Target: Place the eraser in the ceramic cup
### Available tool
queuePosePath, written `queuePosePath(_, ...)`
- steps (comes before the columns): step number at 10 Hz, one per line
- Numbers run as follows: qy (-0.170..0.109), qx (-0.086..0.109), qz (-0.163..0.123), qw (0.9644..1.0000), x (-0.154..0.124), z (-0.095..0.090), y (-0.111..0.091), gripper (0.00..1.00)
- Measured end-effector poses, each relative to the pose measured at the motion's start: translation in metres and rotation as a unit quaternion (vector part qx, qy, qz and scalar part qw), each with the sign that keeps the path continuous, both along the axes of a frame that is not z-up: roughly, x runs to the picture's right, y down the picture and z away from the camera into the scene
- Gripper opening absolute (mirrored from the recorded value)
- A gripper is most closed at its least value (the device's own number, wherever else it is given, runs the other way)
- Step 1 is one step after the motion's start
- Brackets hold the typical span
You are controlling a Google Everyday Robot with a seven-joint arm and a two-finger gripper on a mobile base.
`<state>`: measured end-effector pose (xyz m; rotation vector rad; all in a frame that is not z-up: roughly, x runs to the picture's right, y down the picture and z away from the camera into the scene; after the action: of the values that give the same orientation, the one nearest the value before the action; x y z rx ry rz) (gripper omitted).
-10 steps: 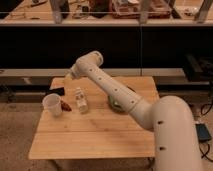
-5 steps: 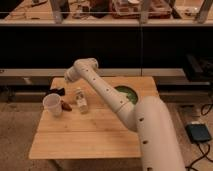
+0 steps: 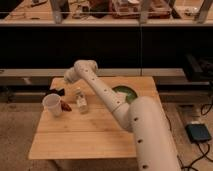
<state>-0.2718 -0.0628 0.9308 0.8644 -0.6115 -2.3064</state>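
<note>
The white ceramic cup [image 3: 52, 104] stands upright near the left edge of the wooden table [image 3: 90, 135]. My gripper [image 3: 56, 91] is a light shape at the end of the white arm [image 3: 100, 90], just behind and slightly above the cup's rim. I cannot tell the black eraser apart from the gripper, so whether it is held is unclear.
A small reddish-brown item [image 3: 66, 106] lies just right of the cup. A clear bottle stands right of that. A green round plate [image 3: 125, 93] sits at the back right, partly behind the arm. Dark shelving runs behind the table.
The arm has swung further left over the table, and the gripper has moved left toward the white cup. The cup, bottle and plate have not moved.
</note>
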Motion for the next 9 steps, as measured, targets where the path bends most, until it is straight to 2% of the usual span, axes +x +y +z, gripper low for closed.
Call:
queuePosePath(3, -0.003, 0.021, -0.021, 0.9996, -0.021, 0.024, 0.007, 0.73)
queuePosePath(6, 0.000, 0.028, -0.040, 0.9988, -0.035, 0.039, 0.016, 0.73)
queuePosePath(9, -0.009, 0.033, -0.047, 0.9983, -0.049, 0.047, 0.023, 0.73)
